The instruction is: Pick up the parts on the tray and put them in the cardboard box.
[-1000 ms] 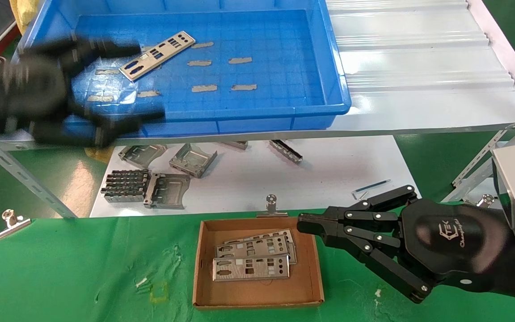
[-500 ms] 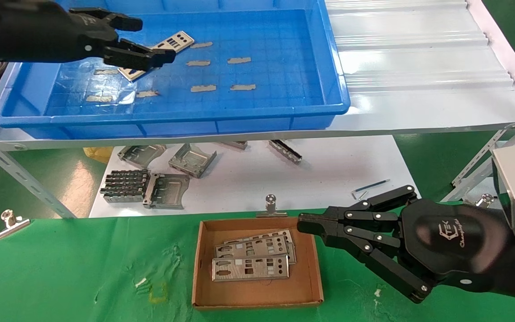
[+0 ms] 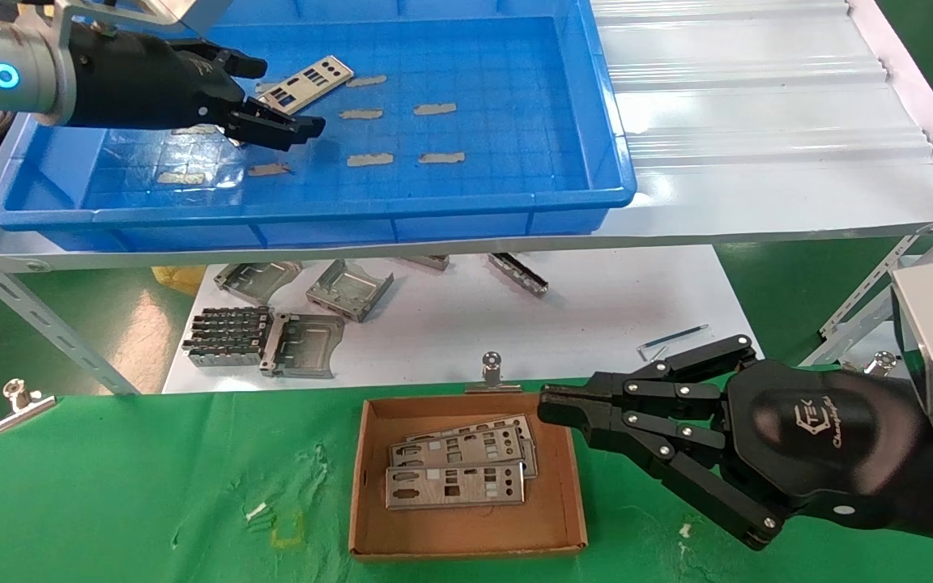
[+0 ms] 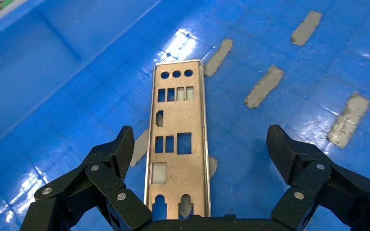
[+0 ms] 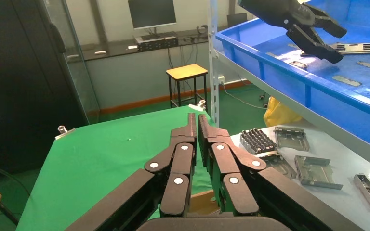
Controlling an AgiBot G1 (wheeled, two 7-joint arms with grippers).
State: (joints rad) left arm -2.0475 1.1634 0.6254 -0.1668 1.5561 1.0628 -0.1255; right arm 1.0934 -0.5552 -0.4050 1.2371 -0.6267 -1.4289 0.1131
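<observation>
One silver-grey part [image 3: 310,80] lies flat on the floor of the blue tray [image 3: 515,202], at the back left. My left gripper [image 3: 276,95] hovers over the part's near end, open, with nothing held. In the left wrist view the part [image 4: 178,120] runs lengthwise between the spread fingertips [image 4: 123,144] of the left gripper [image 4: 200,144]. Below, the cardboard box [image 3: 466,538] on the green cloth holds three stacked parts [image 3: 454,484]. My right gripper [image 3: 543,405] is parked shut and empty beside the box's right back corner; its closed fingers [image 5: 196,118] touch nothing.
Beige tape strips [image 3: 369,159] dot the tray floor. Bulky grey brackets [image 3: 288,344] lie on the white sheet under the shelf. A white corrugated sheet [image 3: 758,105] lies right of the tray. Metal clips [image 3: 491,372] hold the green cloth, and a slanted shelf strut [image 3: 29,312] stands at left.
My left arm has swung from the tray's front left corner up into the tray and now sits open over the part's near end. The right arm has not moved.
</observation>
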